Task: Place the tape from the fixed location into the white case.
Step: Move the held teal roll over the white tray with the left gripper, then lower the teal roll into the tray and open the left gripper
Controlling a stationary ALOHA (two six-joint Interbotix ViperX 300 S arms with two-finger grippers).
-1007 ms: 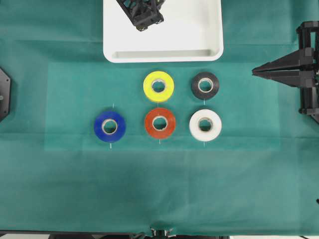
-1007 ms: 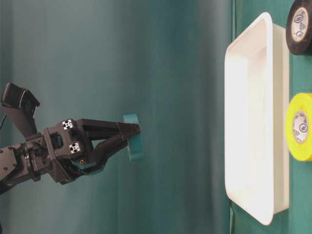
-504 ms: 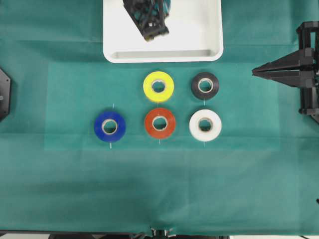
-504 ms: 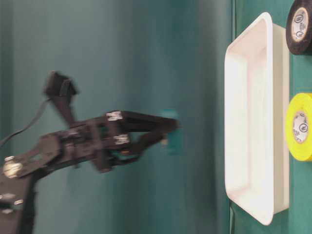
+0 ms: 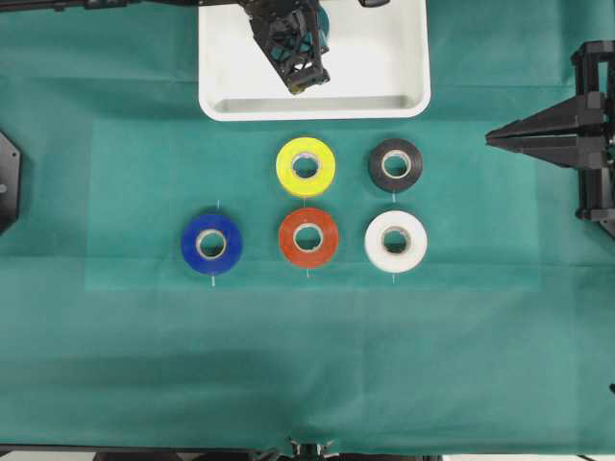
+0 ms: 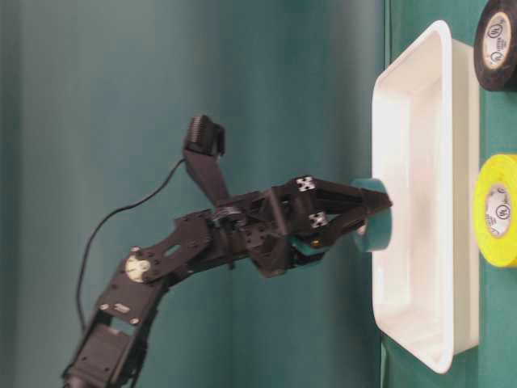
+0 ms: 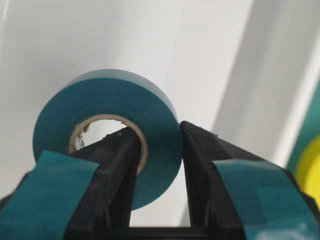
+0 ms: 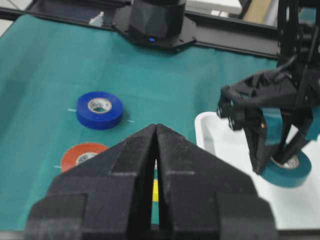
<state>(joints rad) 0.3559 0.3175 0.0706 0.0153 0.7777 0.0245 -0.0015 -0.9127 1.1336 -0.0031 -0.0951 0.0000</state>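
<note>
The tape (image 7: 107,132) is gripped by the left gripper (image 7: 157,145), one finger through its core, over the white case (image 5: 404,58). The right gripper (image 8: 156,150) is seen closed, holding nothing.

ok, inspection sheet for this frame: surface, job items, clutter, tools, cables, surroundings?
Surface: green cloth over the table.
Job's things: teal tape over the white case, at about the height of its rim.
Clutter: yellow, black, blue, orange and white rolls lying flat on the cloth.
Tools: left tool shut on the tape, one finger through the core; right tool shut, empty.
Cables: one on the left arm.
Surroundings: nothing seen.
</note>
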